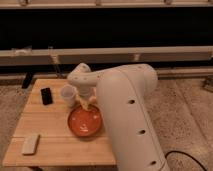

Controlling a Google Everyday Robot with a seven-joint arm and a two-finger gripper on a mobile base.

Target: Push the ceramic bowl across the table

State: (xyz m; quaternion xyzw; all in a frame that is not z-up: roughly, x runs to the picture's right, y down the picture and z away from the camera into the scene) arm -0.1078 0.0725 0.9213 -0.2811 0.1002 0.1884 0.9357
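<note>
On the far left of the table (55, 147) you have a pale flat block (31, 144) lying near the front corner, its long side running roughly front to back with a slight tilt. Behind it, towards the back left, a small black slab (46, 95) lies flat, also with its long side pointing away from you. The planks of the table top run left to right.

Moving right, a white cup (68, 95) stands upright near the back of the table, just beside the arm's wrist.

Next you reach the bowl (84, 121). It sits upright, mouth facing up, about midway between the table's left and right edges and towards the front half. Being round, it has no long axis to speak of; it only looks like a left-to-right oval because of the viewing angle. Its right rim is hidden behind the arm.

The gripper (86, 103) hangs downward over the bowl's back rim, at or just above the edge; you cannot tell whether it touches. The tips show as pale prongs, but you cannot tell whether the jaws are spread or pressed together.

On the right, the big white arm (127, 115) fills the foreground and covers the table's right edge.
</note>
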